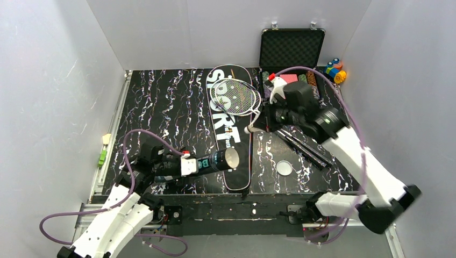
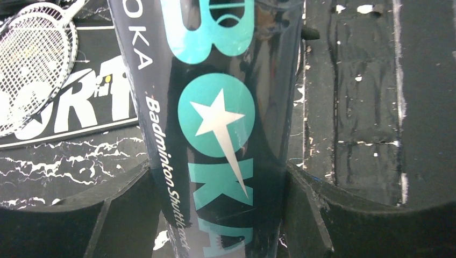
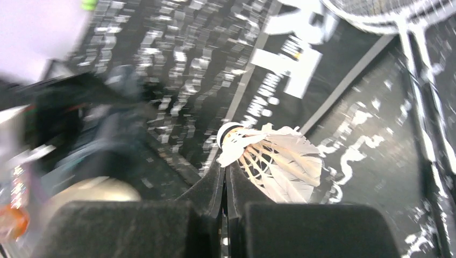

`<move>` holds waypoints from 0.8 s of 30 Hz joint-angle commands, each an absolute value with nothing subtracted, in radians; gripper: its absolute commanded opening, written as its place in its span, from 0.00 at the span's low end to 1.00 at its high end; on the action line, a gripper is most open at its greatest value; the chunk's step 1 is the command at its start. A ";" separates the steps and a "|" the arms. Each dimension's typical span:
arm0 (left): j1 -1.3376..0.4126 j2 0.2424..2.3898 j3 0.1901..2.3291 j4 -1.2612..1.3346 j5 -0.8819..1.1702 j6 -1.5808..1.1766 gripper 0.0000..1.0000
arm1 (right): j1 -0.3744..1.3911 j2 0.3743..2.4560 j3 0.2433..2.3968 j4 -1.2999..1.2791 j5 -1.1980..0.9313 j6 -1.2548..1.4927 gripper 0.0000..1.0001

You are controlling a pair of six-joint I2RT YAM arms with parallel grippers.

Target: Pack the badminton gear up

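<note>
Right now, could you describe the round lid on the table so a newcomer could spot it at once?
Find the long black SPORT bag on the marbled table. Just right of its near end, before the dark racket handles, lies the lid: the only flat pale disc there.

The tube is glossy black and smooth enough to mirror light, with flat teal and white print. The left gripper has fingers of matt black plastic, faintly grainy. The shuttlecock is white feather on pale ribbed quills, with a white band round its nose. The surface looks like a black sheet with white marble veining, slightly shiny. The bag looks like matt black cloth with white lettering. At one o'clock, the lid of the case is lined with dark dimpled foam and carries silvery metal clasps.
</note>
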State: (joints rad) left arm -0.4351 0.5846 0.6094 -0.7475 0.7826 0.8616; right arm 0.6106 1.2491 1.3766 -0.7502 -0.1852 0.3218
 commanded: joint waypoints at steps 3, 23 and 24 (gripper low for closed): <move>-0.431 0.610 0.573 -0.612 0.703 0.832 0.12 | 0.842 1.071 1.517 -0.817 -0.026 0.385 0.04; -0.431 0.621 0.610 -0.604 0.707 0.782 0.11 | 1.044 1.137 1.485 -0.791 0.058 0.434 0.04; -0.431 0.622 0.610 -0.605 0.708 0.781 0.11 | 1.045 1.139 1.477 -0.778 0.046 0.441 0.04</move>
